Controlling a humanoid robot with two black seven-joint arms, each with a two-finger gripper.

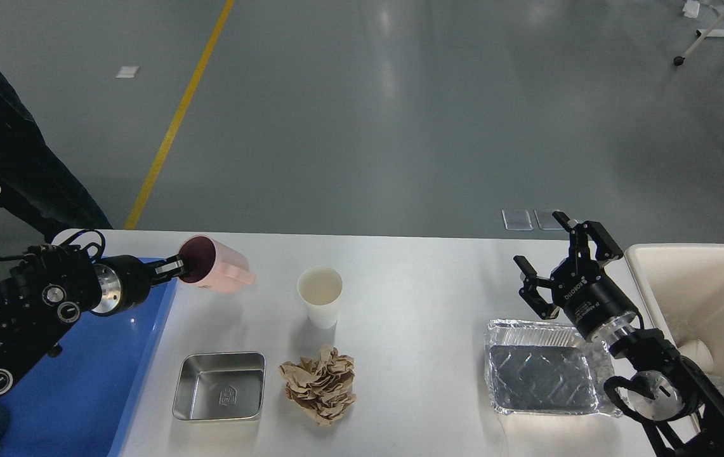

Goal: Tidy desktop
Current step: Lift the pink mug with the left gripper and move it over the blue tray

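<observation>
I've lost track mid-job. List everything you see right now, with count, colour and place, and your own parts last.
desktop: one, white-grey, spans the foreground
mug: one, pink, tilted on its side, lifted near the tray's far right corner
paper cup: one, white, upright, centre
paper wad: one, brown, crumpled, in front of the cup
steel dish: one, silver, left of the wad
foil pan: one, silver, right side
tray: one, blue, left edge
bin: one, beige, right edge
person: one, dark trousers, far left
left gripper: black, shut on the mug's rim
right gripper: black, fingers open, above the foil pan's far edge
</observation>
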